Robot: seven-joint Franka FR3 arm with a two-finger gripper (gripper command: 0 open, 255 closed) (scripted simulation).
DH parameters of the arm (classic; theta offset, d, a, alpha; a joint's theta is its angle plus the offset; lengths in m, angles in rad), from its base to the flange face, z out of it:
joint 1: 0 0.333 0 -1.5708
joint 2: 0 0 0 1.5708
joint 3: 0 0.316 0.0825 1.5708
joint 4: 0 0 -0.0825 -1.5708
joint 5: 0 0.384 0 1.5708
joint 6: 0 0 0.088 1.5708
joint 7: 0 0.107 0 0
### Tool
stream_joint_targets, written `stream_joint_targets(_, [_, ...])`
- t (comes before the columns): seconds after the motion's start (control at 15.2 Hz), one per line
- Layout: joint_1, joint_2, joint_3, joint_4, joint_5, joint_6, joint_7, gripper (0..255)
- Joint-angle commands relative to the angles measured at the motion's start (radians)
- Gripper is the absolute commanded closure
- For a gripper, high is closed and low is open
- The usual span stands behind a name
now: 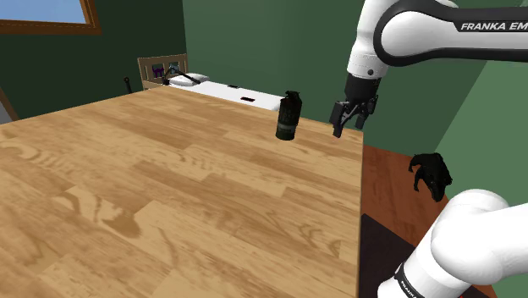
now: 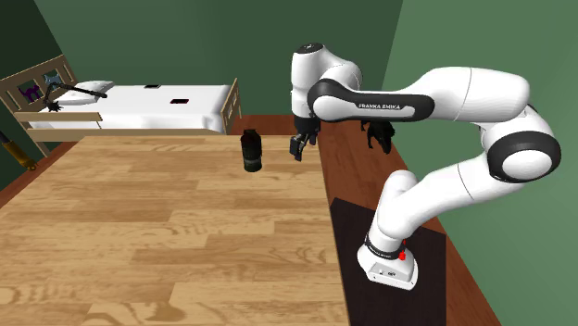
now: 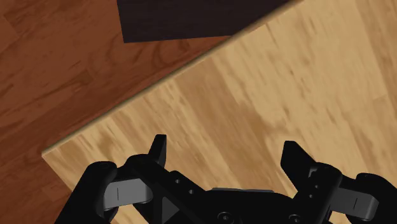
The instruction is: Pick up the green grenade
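The task had barely started. The grenade, a dark cylinder that read as nearly black with only a hint of green, stood upright and untouched on the wooden table. It was close to the table edge that faced the bed and not far from the corner on the arm's side. Nothing gripped it or leaned on it.

The gripper hovered above that same corner, beside the grenade but apart from it, on the side towards the table's edge. In the wrist view the gripper had its two black fingers spread wide with only bare tabletop between them, so it was open and empty. The table's corner, the red-brown floor and a dark mat lay beyond.

By my judgement, every working step was left to do. The gripper had to move across to the grenade, bring the fingers down around its body, close on it and lift it off the table.

By count there was one grenade, one table, one bed, one arm and one gripper. One small black object sat on the floor past the table's edge, and I could not tell what it was.
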Motion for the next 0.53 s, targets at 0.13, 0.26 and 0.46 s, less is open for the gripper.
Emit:
stream_joint_targets(0.13, [0.005, 0.061, 0.015, 0.06, 0.016, 0.016, 0.021, 0])
stream_joint_targets(0.26, [0.009, 0.121, 0.03, 0.122, 0.029, 0.028, 0.042, 0])
stream_joint_targets(0.46, [0.014, 0.21, 0.051, 0.223, 0.045, 0.04, 0.072, 0])
